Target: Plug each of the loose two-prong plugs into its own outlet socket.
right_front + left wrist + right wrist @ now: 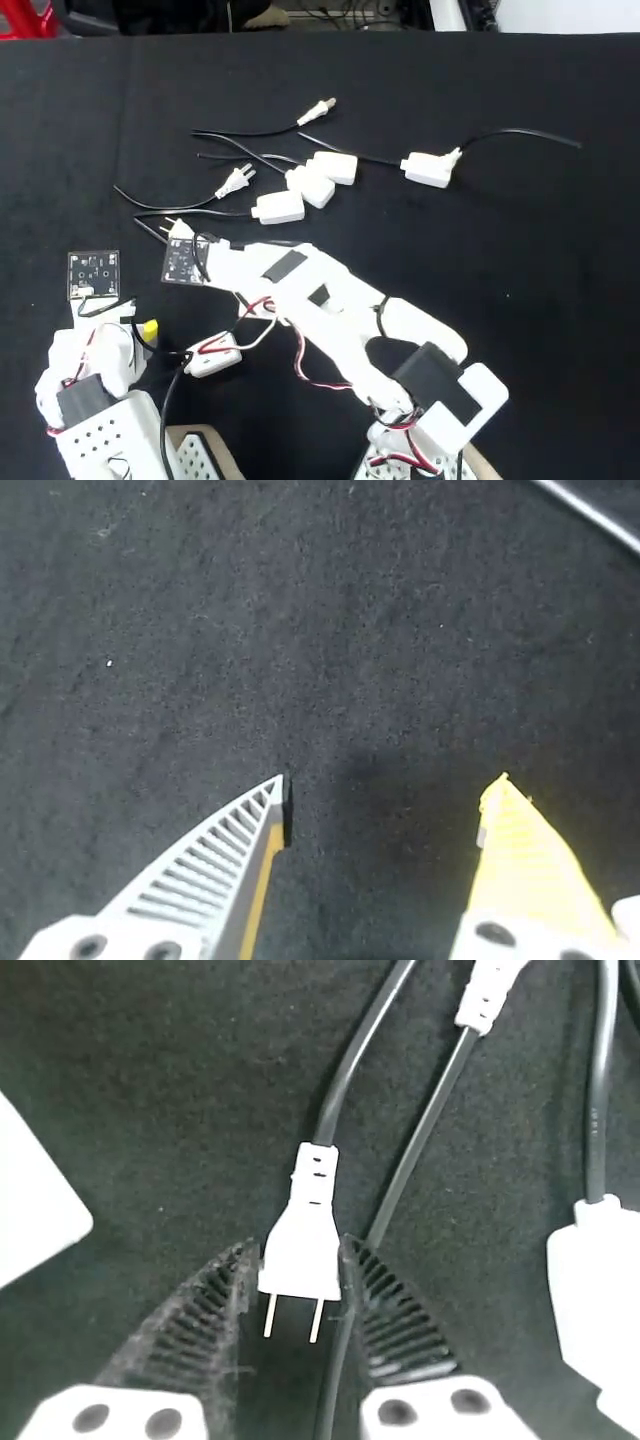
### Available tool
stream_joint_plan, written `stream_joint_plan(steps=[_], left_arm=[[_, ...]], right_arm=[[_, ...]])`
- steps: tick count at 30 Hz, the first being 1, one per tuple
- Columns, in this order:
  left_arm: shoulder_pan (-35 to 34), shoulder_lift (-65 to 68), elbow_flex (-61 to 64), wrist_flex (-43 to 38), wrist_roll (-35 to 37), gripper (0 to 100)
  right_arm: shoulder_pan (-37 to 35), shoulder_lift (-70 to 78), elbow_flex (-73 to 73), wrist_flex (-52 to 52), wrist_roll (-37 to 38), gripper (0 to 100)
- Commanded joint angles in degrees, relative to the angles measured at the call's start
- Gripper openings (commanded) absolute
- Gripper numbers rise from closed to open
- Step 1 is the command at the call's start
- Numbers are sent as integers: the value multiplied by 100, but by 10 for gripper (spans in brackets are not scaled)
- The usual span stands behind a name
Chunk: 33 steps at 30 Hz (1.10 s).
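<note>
Light, rigid two-prong plug (303,1225) pinched at flat flanks by right gripper (297,1260) fingers; springy cord (350,1070) may tug. Fingers of left gripper (391,778) spread.

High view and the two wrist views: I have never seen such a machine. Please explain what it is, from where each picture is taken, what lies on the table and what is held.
These are two white robot arms at a table covered with black cloth. The high view looks down from a fixed camera; each wrist view comes from a camera on one arm. On the cloth lie white rectangular outlet sockets, loose white two-prong plugs and black cables. The right end effector is closed on another white two-prong plug. The left end effector is open over bare cloth, holding nothing.
</note>
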Motion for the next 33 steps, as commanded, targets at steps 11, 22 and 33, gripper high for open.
stream_joint_plan(steps=[11,22,33], left_arm=[[13,-26,-22,-97,53,303],[13,-26,-22,-97,53,303],[13,-26,-13,-105,53,303]], right_arm=[[1354,-2774,980,26,-18,11],[1451,-1393,725,-185,738,15],[1477,-1103,-145,949,756,253]])
